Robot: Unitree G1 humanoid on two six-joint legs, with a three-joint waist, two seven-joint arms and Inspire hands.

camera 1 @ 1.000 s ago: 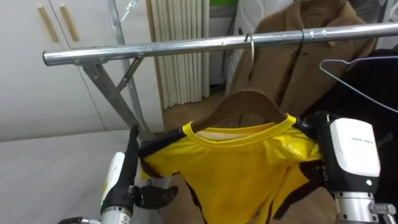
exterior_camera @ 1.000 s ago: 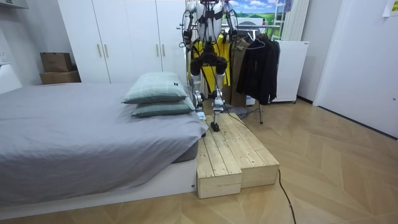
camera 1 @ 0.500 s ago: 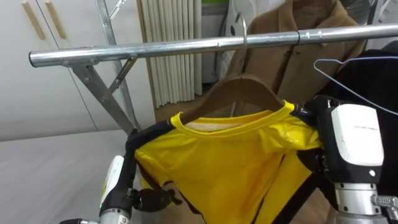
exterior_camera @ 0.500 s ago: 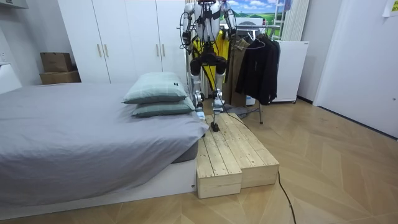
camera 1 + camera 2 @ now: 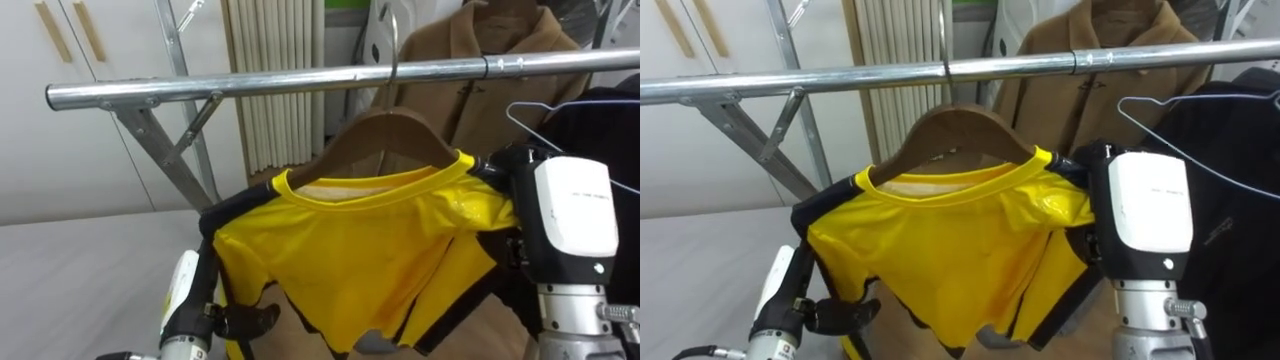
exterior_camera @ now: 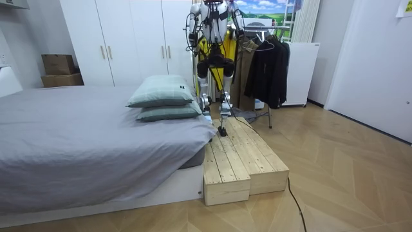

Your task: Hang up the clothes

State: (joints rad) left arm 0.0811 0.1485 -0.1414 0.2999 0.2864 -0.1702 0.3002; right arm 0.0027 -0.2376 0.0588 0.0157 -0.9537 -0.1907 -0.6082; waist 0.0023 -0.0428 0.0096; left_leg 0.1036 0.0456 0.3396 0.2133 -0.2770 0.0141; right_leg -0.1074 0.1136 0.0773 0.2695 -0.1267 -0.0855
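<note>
Yellow shirt (image 5: pixel 370 250) on wooden hanger (image 5: pixel 385 135) below the rail (image 5: pixel 250 85): seat the hanger squarely before release (left hand (image 5: pixel 195 300): open; right hand (image 5: pixel 565 230): shut at the shirt's shoulder).

Yellow shirt (image 5: pixel 360 250) with dark trim hangs on a wooden hanger (image 5: pixel 385 130) at the metal rail (image 5: pixel 250 85).

Two pillows (image 6: pixel 161 96) lie on the grey bed (image 6: pixel 77 142) beside a wooden platform (image 6: pixel 244 161).

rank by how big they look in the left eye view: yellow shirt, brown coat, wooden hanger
1. yellow shirt, nearest the camera
2. brown coat, farther back and partly hidden, so it may really be bigger
3. wooden hanger, its arms partly under the shirt
</note>
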